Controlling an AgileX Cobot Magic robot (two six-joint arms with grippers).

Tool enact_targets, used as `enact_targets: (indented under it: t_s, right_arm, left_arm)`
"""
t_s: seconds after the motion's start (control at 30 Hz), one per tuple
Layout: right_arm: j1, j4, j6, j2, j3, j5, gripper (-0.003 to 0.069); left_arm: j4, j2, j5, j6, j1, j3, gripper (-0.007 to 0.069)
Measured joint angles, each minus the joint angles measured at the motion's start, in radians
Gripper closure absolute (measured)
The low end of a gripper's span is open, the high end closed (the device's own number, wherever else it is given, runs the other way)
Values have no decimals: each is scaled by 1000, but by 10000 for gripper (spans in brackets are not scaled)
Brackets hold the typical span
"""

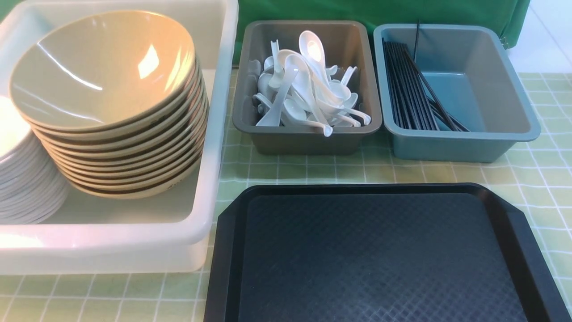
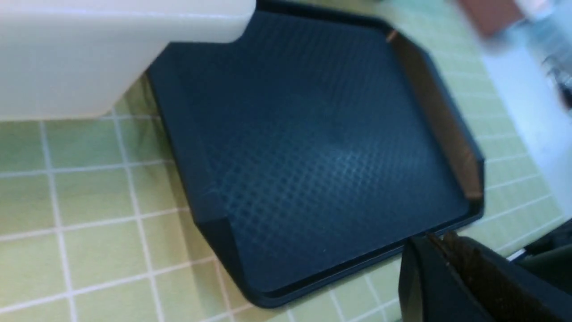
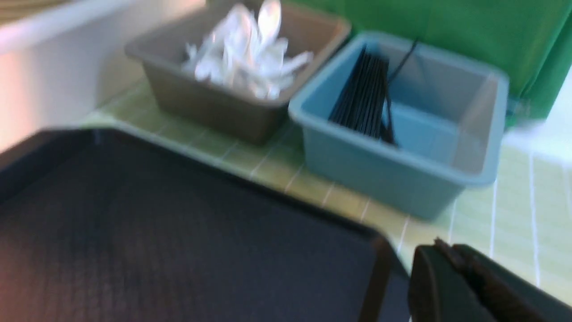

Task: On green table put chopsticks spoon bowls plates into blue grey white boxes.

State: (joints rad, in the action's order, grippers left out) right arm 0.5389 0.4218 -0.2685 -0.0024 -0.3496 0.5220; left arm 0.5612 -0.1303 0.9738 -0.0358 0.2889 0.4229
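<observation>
Both grippers, left (image 2: 447, 250) and right (image 3: 447, 259), are sitting closed and empty near the tray (image 1: 380, 250); bowls (image 1: 107, 103), spoons (image 1: 308, 85), chopsticks (image 1: 409, 85) are lying boxed, so we're parking clear, not regrasping.

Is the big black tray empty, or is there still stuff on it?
Empty. The black textured plastic tray shows only its bare patterned surface in all three views.

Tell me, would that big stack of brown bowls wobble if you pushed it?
Probably. The bowls are piled high and already lean inside the white box, so a push might slide them. They look glossy, likely slippery, and probably heavy together.
</observation>
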Motion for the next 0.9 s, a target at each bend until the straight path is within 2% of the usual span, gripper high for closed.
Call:
enact_targets:
  t_s: [0.27, 0.77, 0.83, 0.9]
  right_arm:
    - [0, 16, -3, -11, 23, -35, 632]
    - [0, 17, -3, -12, 23, -35, 620]
    - [0, 17, -3, -12, 23, -35, 618]
    - [0, 17, -3, -12, 23, -35, 615]
  left_arm:
    - [42, 143, -19, -48, 0, -13, 626]
    - [35, 146, -1, -31, 0, -14, 626]
    - [-47, 146, -68, 9, 0, -40, 626]
    - [-129, 146, -228, -19, 0, -97, 626]
